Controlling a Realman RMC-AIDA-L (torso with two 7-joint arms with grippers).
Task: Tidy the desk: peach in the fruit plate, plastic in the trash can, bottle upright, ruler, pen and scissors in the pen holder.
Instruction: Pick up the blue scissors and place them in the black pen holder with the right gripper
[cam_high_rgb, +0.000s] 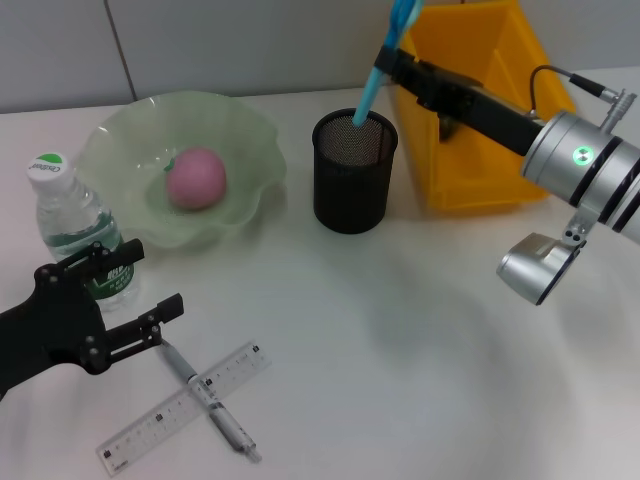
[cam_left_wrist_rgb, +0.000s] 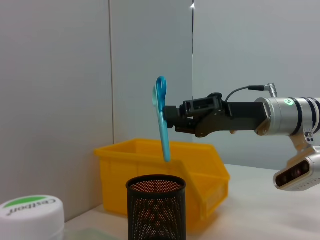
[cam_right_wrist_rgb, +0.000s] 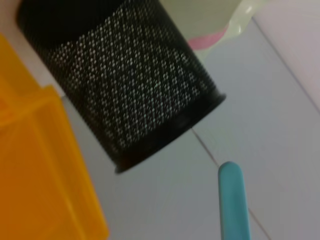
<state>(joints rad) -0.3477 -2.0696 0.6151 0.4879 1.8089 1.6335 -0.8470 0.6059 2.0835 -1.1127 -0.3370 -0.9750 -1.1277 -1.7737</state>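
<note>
One right gripper (cam_high_rgb: 385, 55) holds scissors (cam_high_rgb: 372, 85) above pen holder (cam_high_rgb: 354, 170).

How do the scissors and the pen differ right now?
The scissors are held by the right gripper, blades pointing down over the pen holder; the pen lies flat on the table, across the ruler. Scissors are blue, pen grey. Neither is in the holder.

The pen holder (cam_high_rgb: 355, 170) stands toward the table's (cam_high_rgb: 420, 340) rear edge, between the fruit plate (cam_high_rgb: 180, 165) on its left and the bin (cam_high_rgb: 480, 110) on its right. The peach (cam_high_rgb: 196, 178) lies in the plate. The bottle (cam_high_rgb: 78, 228) stands by the left edge. The pen (cam_high_rgb: 207, 395) lies across the ruler (cam_high_rgb: 185, 407) near the front edge.
</note>
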